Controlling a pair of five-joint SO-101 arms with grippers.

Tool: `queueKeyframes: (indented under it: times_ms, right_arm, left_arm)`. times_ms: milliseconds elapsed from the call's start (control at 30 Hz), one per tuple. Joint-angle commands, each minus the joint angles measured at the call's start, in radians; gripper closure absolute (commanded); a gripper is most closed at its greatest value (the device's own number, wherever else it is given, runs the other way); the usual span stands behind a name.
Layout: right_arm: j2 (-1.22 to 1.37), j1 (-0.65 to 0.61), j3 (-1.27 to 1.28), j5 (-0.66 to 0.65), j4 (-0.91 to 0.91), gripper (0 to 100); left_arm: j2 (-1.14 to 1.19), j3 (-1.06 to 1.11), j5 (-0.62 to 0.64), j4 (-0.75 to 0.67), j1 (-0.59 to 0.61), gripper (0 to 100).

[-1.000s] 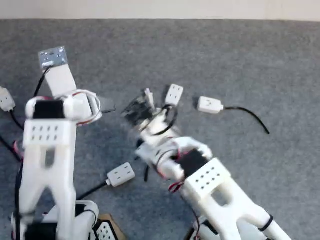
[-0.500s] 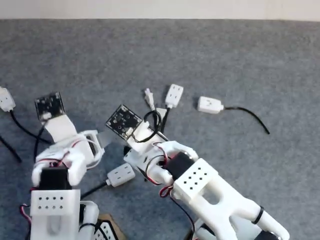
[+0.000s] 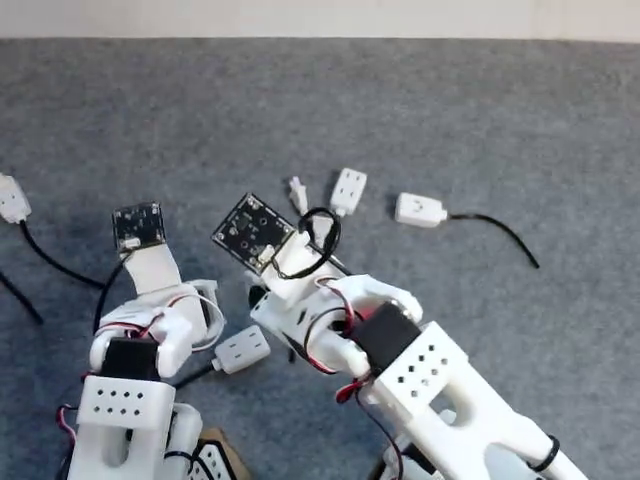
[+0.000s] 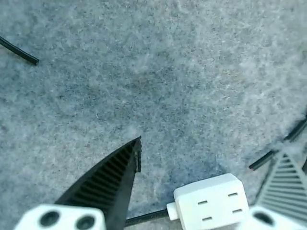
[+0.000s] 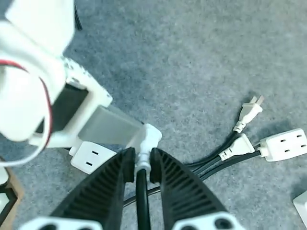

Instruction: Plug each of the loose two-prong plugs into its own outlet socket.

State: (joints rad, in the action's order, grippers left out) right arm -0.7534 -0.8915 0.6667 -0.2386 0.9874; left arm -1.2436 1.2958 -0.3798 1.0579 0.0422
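My right gripper (image 5: 142, 152) is shut on a white two-prong plug (image 5: 147, 135) whose black cord runs back between the fingers. The plug hovers just beside a white outlet socket (image 5: 92, 157) on the grey carpet. My left gripper (image 4: 211, 146) stands open, and that same socket (image 4: 211, 201) lies between its fingers. In the high view the socket (image 3: 243, 349) sits between the two arms near the front. A loose plug (image 3: 297, 190) lies farther back, next to two more sockets (image 3: 347, 188) (image 3: 420, 209).
A fourth socket (image 3: 12, 197) with a black cord lies at the far left edge. Black cords (image 5: 216, 160) run across the carpet by a second plug (image 5: 235, 148). A brown box corner (image 3: 215, 455) sits at the front by the left arm's base.
The left arm has pulled back and lowered toward the near socket. The right arm has drawn back from the far sockets, bringing the plug toward the same near socket.
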Motion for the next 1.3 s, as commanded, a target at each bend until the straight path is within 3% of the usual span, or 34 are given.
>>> queueKeyframes:
  times_ms: [0,300,767,1000,1267]
  right_arm:
    - [-0.035,-0.005,-0.053,0.008,0.013,99.3]
    - [0.108,-0.005,-0.107,-0.021,0.150,99.3]
    - [0.443,-0.044,-0.447,-0.087,0.303,99.3]
    - [0.492,-0.156,-0.383,-0.173,0.295,99.3]
    - [0.498,-0.093,-0.309,-0.209,0.265,99.3]
  left_arm:
    - [-0.008,-0.007,-0.003,-0.011,-0.005,60]
    - [0.050,-0.217,-0.051,-0.011,0.231,60]
    - [1.156,-1.092,-0.181,-0.017,0.753,60]
    - [1.463,-1.431,-0.181,-0.015,0.978,60]
    - [1.681,-1.630,-0.181,-0.017,1.052,60]
